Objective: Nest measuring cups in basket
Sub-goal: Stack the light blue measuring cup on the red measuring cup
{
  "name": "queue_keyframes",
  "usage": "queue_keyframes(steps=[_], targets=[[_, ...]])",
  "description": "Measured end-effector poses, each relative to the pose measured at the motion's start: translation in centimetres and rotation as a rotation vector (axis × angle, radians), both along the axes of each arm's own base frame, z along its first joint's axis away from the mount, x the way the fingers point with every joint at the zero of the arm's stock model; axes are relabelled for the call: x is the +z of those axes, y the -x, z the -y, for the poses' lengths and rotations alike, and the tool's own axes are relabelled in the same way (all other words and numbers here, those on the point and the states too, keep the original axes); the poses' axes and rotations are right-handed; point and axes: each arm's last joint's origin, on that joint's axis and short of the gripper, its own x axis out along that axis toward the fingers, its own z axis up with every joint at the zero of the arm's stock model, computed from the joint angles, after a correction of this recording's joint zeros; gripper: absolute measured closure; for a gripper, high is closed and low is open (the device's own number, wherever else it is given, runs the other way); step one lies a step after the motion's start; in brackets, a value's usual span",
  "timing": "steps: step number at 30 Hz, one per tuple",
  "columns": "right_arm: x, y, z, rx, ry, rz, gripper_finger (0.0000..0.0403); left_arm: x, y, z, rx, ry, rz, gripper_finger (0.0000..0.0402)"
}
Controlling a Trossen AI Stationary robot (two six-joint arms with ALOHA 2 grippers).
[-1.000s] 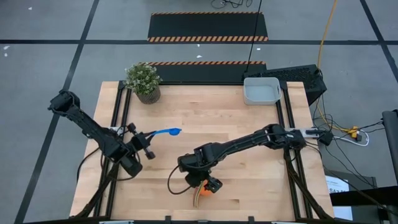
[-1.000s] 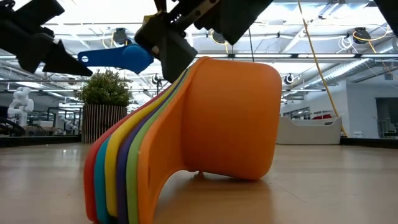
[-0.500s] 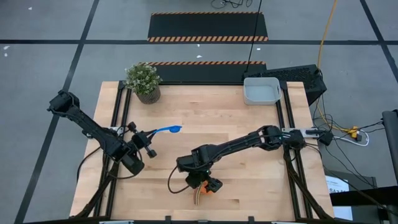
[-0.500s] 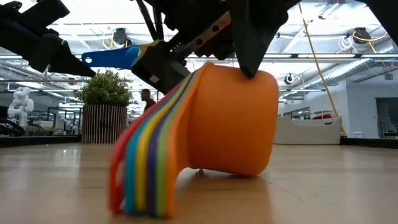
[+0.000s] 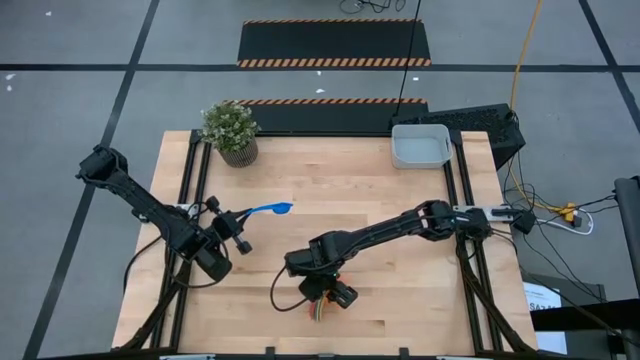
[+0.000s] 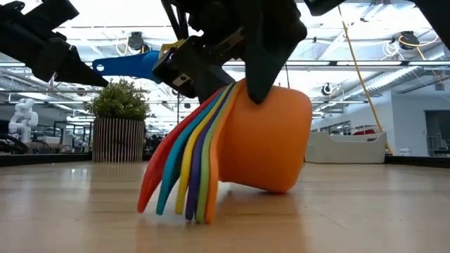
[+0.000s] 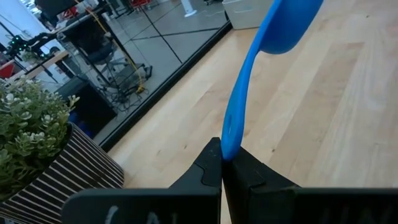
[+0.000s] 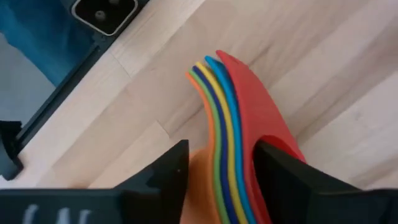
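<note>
Right gripper [image 5: 322,292] is positioned near the front edge of the table [image 5: 400,200], directly over the nested stack of measuring cups [image 6: 239,151]. Its fingers [image 8: 283,180] bracket the stack at the point where the handles join the bowls. Whether the grip is fully set cannot be told. The stack comprises six cups, orange outermost, with the coloured handles fanned downward and their tips touching the wood. The orange bowl is tilted, with one edge raised off the surface.

Left gripper [image 5: 237,232] is positioned over the left half of the table, clamped tight on the handle end of a single blue cup [image 5: 270,211]. That cup is held clear of the table, with its bowl pointing toward the middle.

The basket [image 5: 420,146] sits at the far right corner, well apart from both grippers. No cup is visible inside it. A potted plant [image 5: 231,129] stands at the far left corner.

Step in hand, as judged: securing the stack for pickup.

Next move, as judged:
1. Confirm a firm hold across all the handles, since the fanned handles may slide against each other.
2. Lift the stack clear of the table.
3. Carry it toward the far right corner and lower it into the basket.
4. Nest the blue cup with the rest.
</note>
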Motion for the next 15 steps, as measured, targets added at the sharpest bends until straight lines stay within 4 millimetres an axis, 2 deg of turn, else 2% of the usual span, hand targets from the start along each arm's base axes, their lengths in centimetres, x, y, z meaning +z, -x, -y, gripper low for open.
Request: queue_keyframes(steps=[9, 15], targets=[[0.4, 0.2, 0.4, -0.082, 0.112, -0.003, 0.031, 0.0, 0.0, 0.0, -0.014, -0.019, -0.028, 0.0401], [1.5, 0.3, 0.8, -0.163, 0.208, 0.032, 0.0324, -0.1, 0.0, 0.0, -0.03, -0.01, -0.056, 0.0401]])
